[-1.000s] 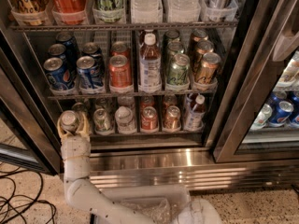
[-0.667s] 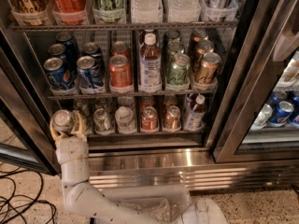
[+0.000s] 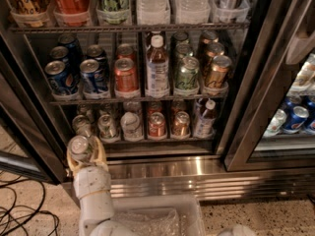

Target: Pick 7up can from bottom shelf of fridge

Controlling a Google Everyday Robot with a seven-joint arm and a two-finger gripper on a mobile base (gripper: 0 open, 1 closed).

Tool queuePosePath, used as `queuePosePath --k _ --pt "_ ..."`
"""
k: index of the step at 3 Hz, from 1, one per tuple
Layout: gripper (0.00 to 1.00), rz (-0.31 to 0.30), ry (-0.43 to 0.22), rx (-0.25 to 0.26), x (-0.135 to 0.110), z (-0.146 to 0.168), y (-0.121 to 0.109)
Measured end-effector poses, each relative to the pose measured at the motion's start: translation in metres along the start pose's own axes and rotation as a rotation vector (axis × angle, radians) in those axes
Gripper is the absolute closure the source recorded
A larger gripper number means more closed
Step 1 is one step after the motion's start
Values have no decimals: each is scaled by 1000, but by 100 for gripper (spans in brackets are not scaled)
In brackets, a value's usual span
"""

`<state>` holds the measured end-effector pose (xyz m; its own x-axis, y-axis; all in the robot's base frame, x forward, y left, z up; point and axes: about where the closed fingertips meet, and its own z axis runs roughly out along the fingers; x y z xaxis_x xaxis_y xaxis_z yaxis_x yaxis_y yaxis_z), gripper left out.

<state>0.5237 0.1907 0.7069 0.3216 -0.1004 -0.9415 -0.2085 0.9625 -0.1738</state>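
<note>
My gripper [image 3: 82, 150] is low at the left, in front of the fridge's steel sill [image 3: 167, 165] and just below the bottom shelf [image 3: 147, 140]. Its yellowish fingers [image 3: 100, 154] are shut around the 7up can [image 3: 80, 147], held upright; I see mostly its shiny silver top, and the body is largely hidden. The can is outside the shelf and clear of its front rail. On the bottom shelf stand several other cans, among them a silver one [image 3: 107, 126], a red one [image 3: 156, 124] and a copper one [image 3: 180, 123], plus a small bottle [image 3: 204, 118].
The middle shelf holds blue cans [image 3: 61, 76], a red can [image 3: 126, 75], a bottle [image 3: 157, 68] and a green can [image 3: 187, 73]. A steel door frame [image 3: 248, 107] stands to the right. Black cables [image 3: 22, 213] lie on the floor at left. My white arm [image 3: 96, 200] rises from below.
My gripper with the can has come up and back out of the bottom shelf, toward the camera and slightly right.
</note>
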Motion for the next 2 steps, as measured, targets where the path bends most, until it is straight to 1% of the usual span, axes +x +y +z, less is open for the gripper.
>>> queuePosePath --k 1,2 --pt "100 -114 128 -14 15 -40 -22" --pt "100 -327 247 -64 42 -77 -42"
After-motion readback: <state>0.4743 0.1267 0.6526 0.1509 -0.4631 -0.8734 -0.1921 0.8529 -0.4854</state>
